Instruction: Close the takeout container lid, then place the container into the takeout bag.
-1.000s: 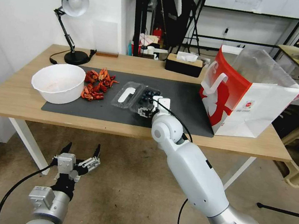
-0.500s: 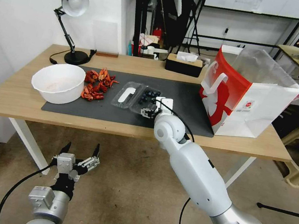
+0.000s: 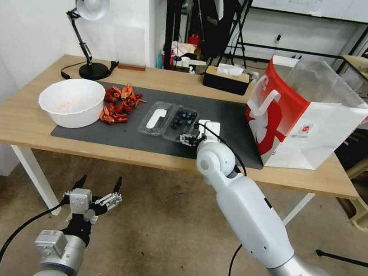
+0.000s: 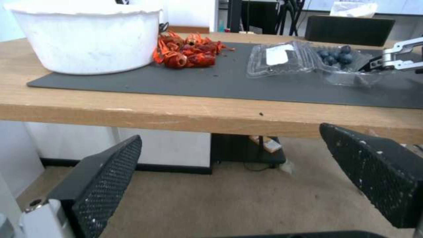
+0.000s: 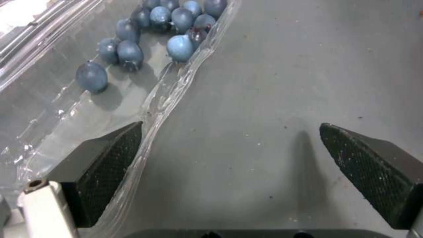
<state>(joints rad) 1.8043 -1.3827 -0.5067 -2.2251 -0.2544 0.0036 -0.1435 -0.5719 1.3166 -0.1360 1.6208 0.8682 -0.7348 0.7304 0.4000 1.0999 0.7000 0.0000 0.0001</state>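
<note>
Head view: the takeout container (image 3: pixel 181 123) lies open on the dark mat (image 3: pixel 220 138) of the worktop (image 3: pixel 12 123), blueberries (image 3: pixel 184 117) in its tray, with the lid (image 3: pixel 155 118) folded out flat towards the white bowl (image 3: pixel 71 101). The right gripper (image 3: pixel 189 139) sits low at the tray's near right corner. Right wrist view: its jaws stand wide apart and hold nothing, one finger (image 5: pixel 105 165) at the clear rim of the tray, the other over bare mat. The takeout bag (image 3: pixel 305 118) stands upright and open at the right end of the worktop, well apart from the container. The left gripper (image 3: pixel 96 192) is held out in front of the worktop's front edge, jaws spread wide and empty.
</note>
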